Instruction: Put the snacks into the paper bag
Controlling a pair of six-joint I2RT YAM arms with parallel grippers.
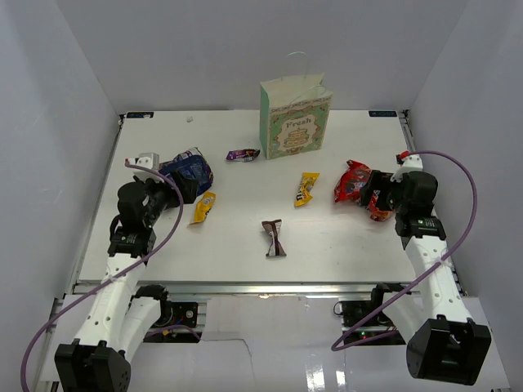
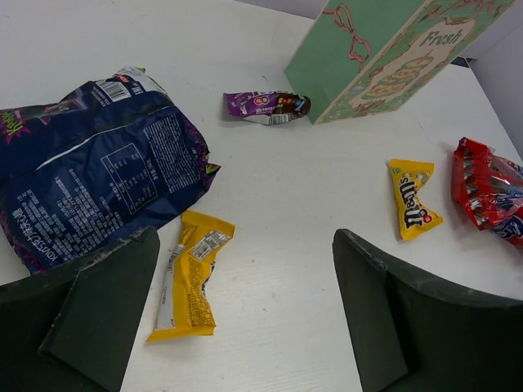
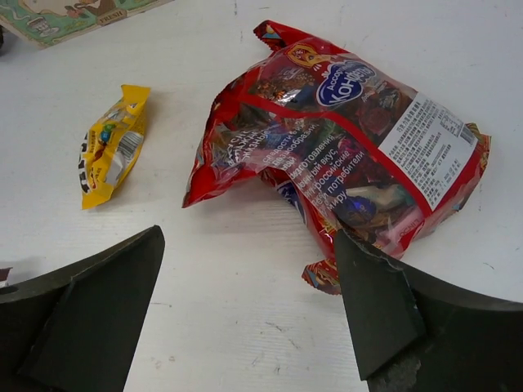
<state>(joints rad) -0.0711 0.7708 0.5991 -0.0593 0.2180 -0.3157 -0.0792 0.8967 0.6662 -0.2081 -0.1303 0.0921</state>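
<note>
Starting at the left, the left gripper [image 2: 245, 282] stands wide open and empty, just beside the blue chip bag [image 1: 189, 170] and a yellow candy packet [image 1: 203, 207]. The purple wrapper [image 1: 243, 154], bar wrapper [image 1: 274, 238] and second yellow packet [image 1: 306, 189] lie on the table [image 1: 237, 278] near the upright paper bag [image 1: 294, 122]. The right gripper [image 3: 245, 278] is also wide open and grips nothing, with the red chip bag [image 3: 343, 139] on the table below it.
</note>
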